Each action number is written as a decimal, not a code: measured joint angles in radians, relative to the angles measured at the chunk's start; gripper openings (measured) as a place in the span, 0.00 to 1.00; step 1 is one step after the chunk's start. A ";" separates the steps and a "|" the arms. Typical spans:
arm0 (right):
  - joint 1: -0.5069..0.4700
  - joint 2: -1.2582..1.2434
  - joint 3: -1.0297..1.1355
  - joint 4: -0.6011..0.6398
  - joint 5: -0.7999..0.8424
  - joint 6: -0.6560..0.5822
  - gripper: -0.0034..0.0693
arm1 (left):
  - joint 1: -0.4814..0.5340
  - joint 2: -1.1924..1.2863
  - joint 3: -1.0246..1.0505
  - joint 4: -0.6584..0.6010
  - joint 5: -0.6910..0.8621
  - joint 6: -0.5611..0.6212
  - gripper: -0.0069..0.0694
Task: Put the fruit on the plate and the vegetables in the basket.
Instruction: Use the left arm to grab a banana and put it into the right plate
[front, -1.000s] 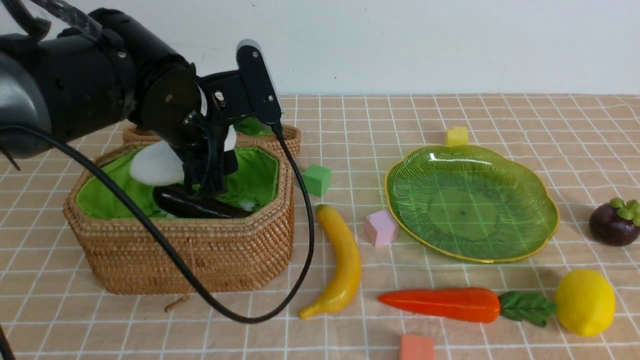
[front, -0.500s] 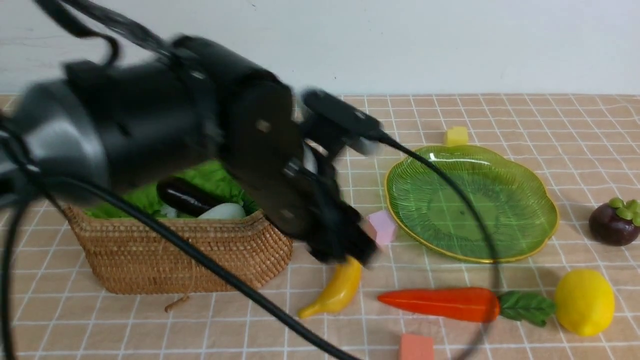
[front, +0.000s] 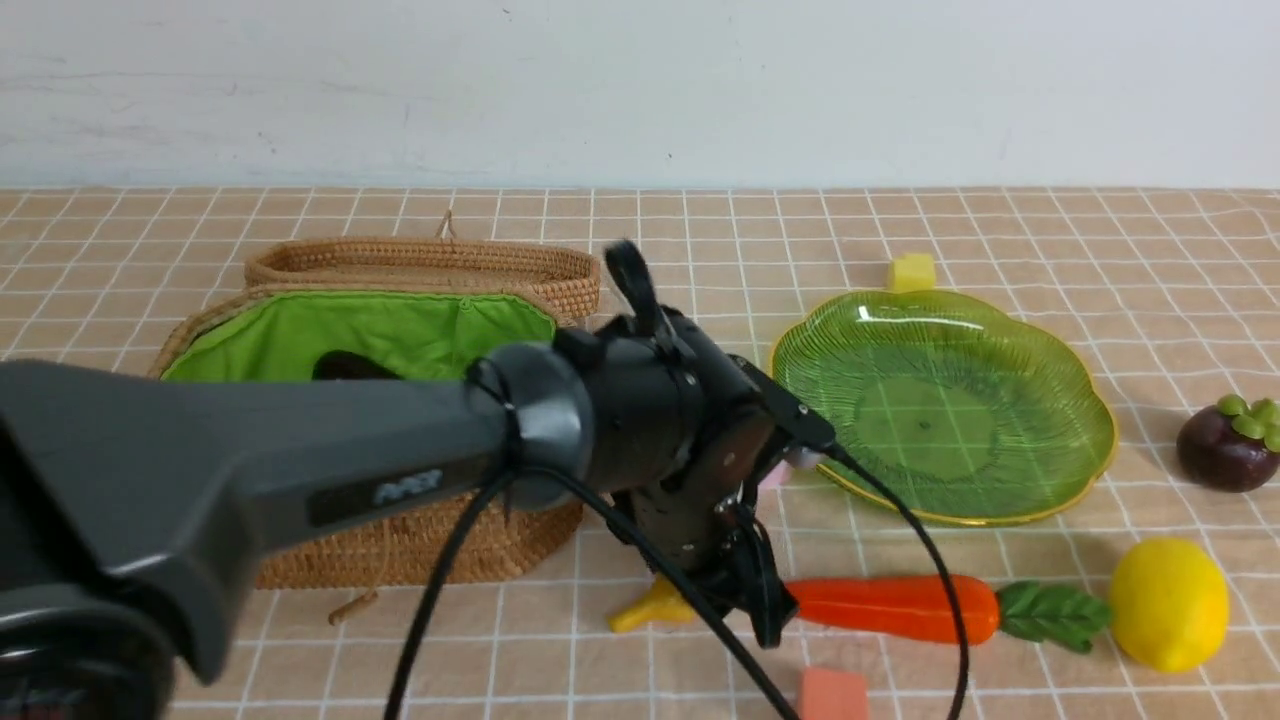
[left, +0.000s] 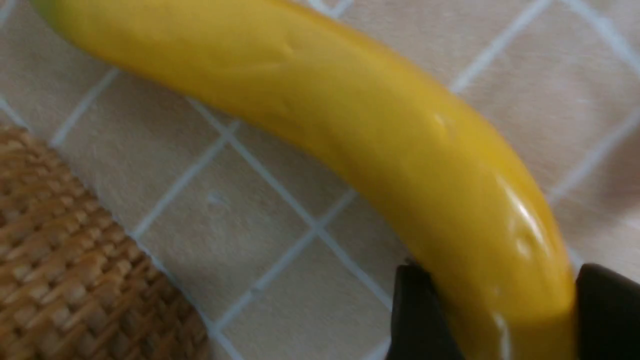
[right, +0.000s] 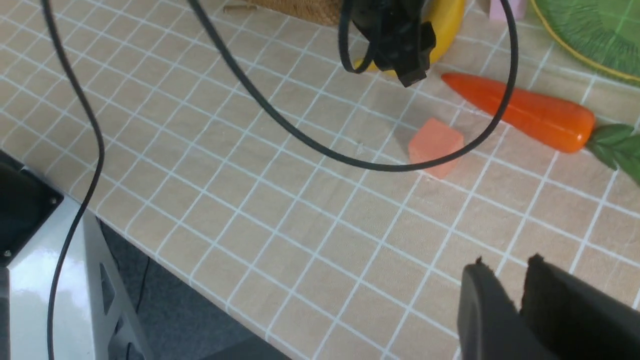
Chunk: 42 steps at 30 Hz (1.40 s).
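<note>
My left gripper (front: 745, 592) is down on the cloth beside the basket (front: 470, 555), closing on the yellow banana (left: 350, 125). Its black fingers (left: 420, 315) are on both sides of the banana's thick part. Only the banana's tip (front: 640, 612) shows in the front view. The orange carrot (front: 890, 607) lies just right of that gripper, with the lemon (front: 1168, 604) and mangosteen (front: 1230, 445) farther right. Nothing lies on the green plate (front: 940, 405). A dark eggplant (front: 345, 366) peeks out of the basket; the radish is hidden. My right gripper (right: 507, 267) hovers partly open over bare cloth.
A salmon cube (front: 833, 695) sits near the front edge, close to the left gripper's cable. A pink cube (front: 775, 476) lies between the arm and the plate, a yellow cube (front: 913, 272) behind the plate. The open basket lid (front: 420, 262) lies behind the basket. The table's edge (right: 165, 260) is near the right gripper.
The left arm swung right from above the basket, leaving the radish inside, and dropped to the banana. Its jaws are closing round the banana. The right arm's view gives no earlier frame.
</note>
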 joint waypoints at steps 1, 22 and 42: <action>0.000 -0.001 0.000 0.000 0.000 0.000 0.25 | 0.000 0.003 0.000 0.007 0.000 -0.004 0.60; 0.000 -0.040 -0.009 -0.175 -0.149 0.131 0.27 | -0.035 0.123 -0.566 -0.304 -0.051 0.318 0.49; 0.000 0.032 -0.009 -0.161 -0.149 0.179 0.28 | -0.008 0.034 -0.749 -0.321 0.434 0.246 0.85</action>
